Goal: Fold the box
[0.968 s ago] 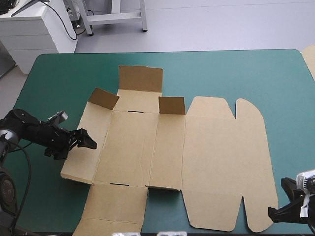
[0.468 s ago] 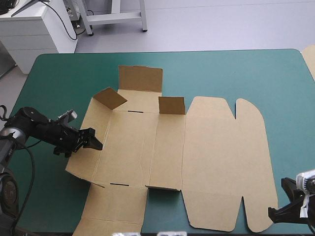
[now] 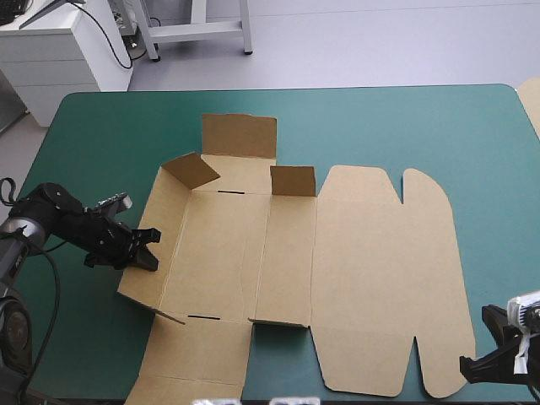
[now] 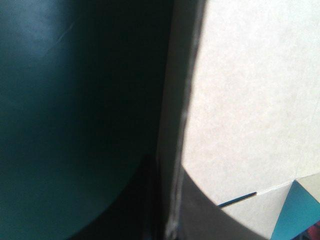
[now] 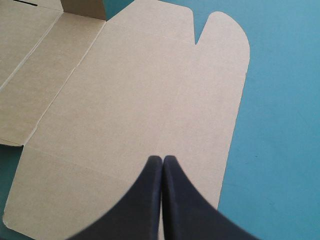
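1. The box (image 3: 287,253) lies open across the middle of the teal-green tabletop (image 3: 405,126), its long axis left to right, with the lid (image 3: 380,278) flat on the right
2. The left end effector (image 3: 150,250) is the farther one, clamped on the outer edge of the left wall (image 3: 173,211); the rest of the board lies to its right
3. The right end effector (image 5: 162,159), fingers together, hovers over the lid's near corner
4. The left wall stands steeper than earlier; the right arm has not moved
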Tool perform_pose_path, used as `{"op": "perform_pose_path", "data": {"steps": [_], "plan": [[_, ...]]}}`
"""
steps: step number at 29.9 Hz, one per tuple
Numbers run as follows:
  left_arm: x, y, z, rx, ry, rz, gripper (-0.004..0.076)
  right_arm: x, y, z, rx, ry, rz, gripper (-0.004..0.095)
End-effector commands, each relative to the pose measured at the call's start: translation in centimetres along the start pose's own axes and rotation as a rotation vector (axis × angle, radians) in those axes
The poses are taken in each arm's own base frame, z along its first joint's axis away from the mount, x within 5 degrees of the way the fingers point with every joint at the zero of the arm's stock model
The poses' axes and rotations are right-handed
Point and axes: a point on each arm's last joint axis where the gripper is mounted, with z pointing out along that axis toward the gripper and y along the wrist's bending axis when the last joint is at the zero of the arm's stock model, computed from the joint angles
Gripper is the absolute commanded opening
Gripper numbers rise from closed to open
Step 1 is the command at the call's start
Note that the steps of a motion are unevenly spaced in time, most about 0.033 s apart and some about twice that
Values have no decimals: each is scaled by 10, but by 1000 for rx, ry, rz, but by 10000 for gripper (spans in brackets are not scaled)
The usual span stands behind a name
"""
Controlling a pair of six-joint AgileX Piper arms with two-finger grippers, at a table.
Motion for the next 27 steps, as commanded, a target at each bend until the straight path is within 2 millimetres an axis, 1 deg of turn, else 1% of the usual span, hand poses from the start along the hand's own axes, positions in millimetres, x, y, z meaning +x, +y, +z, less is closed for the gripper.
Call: {"op": "perform_pose_path", "data": {"steps": [1,4,6,9,15,17,20,21,27], "plan": [[-1,-18,-23,-12,9,74,-8,-6,0,-2,3,-15,-6,-21],[-14,-31,-42,-154,-33,90,-8,-6,0,-2,3,-15,-6,-21],[-23,-48,-52,-238,-67,131,-8,-6,0,-2,3,-14,-6,-21],[-31,-82,-61,-331,-109,309,-8,-6,1,-2,-4,-14,-3,-21],[-38,-151,-75,-648,-194,690,-8,-6,1,-2,-7,-14,-3,-21],[-40,-170,-76,-750,-210,803,-8,-6,1,-2,-7,-14,-3,-21],[-44,-189,-70,-848,-203,951,-8,-6,2,-2,-13,-14,-1,-21],[-46,-197,-65,-874,-207,1007,-8,-6,2,-2,-14,-14,2,-21],[-57,-223,-40,-950,-293,1198,-8,-6,2,-2,-14,-14,12,-21]]}}
